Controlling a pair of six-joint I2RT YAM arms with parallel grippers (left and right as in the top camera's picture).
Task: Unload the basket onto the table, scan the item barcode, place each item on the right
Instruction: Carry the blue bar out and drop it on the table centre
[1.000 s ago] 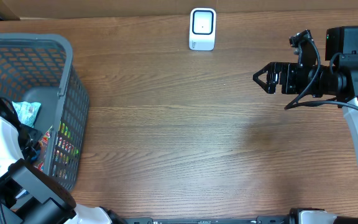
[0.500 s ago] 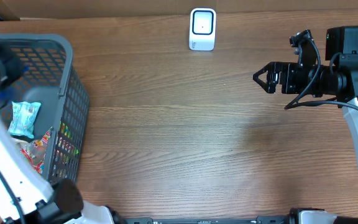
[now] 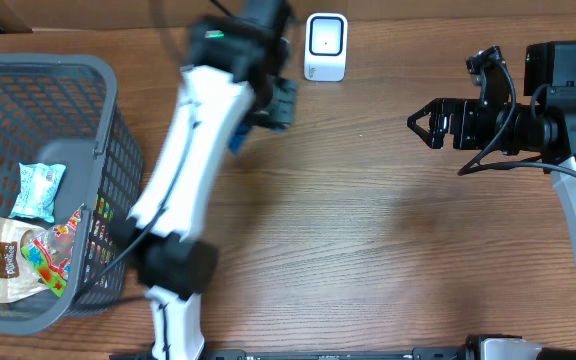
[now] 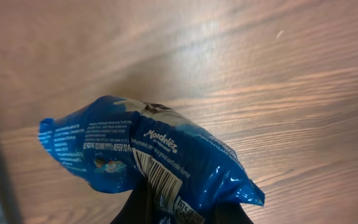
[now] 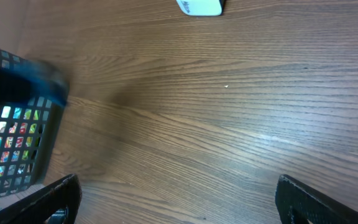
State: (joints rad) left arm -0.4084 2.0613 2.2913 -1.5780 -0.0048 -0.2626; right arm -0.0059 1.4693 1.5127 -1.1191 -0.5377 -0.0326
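Blue packet (image 4: 166, 155) hangs above the desk (image 3: 368, 250), pinched at its lower end by the left fingers (image 4: 134, 208), which are pressed shut on the foil. Seen from overhead, it is near the white scanner (image 3: 326, 46), on the side toward the grey basket (image 3: 106, 120).

The desk is brown wood-grain laminate with a soft sheen. A tan strip runs along its far edge.

White lettering on the packet reads "Mondelez". The lines of fine print beside it are too small to read. A black-and-white barcode (image 4: 160, 180) sits on a white panel just below the brand name, running down toward the grip. In the basket lie a pale teal packet (image 3: 38, 190), a brown pack (image 3: 6, 265) and a colourful sweets bag (image 3: 50, 255); their printing cannot be made out.

The overhead view shows the packet only as a blurred blue sliver under the white left arm (image 3: 198, 150). The left wrist view shows the packet's face and barcode clearly, but not the scanner. The right wrist view catches the scanner's lower edge at the top of the frame, the basket's corner, and a blue smear beside it. The right fingers (image 5: 50, 198) are spread wide at the frame's bottom corners and hold nothing. They hover over bare desk, well apart from the scanner.
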